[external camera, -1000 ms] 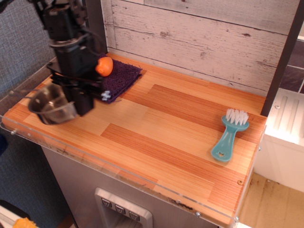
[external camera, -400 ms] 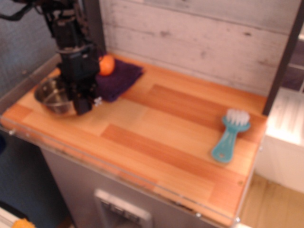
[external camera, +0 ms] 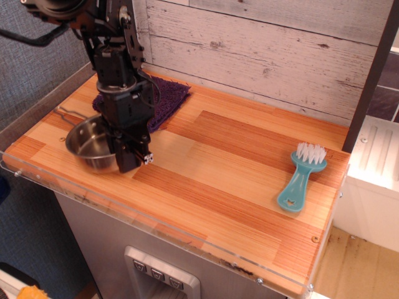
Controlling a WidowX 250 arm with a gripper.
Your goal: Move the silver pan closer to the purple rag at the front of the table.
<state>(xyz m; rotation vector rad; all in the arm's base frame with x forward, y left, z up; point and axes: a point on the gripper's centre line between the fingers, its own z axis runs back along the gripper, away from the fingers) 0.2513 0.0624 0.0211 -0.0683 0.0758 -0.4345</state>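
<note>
Striped wooden plank table (external camera: 249, 174): small shiny steel pan (external camera: 87, 143) near front-left edge, just before dark purple knitted rag (external camera: 165, 99). Black gripper (external camera: 131, 159) at pan's right rim; jaws' state unclear.

The silver pan (external camera: 90, 144) sits on the table (external camera: 237, 187), fingers (external camera: 129, 161) at its rim.

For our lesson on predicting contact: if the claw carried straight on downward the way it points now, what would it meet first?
Most likely the table: the claw points down at the wood beside the silver pan's right rim. Depth is unclear, so it may already be touching that rim.
</note>
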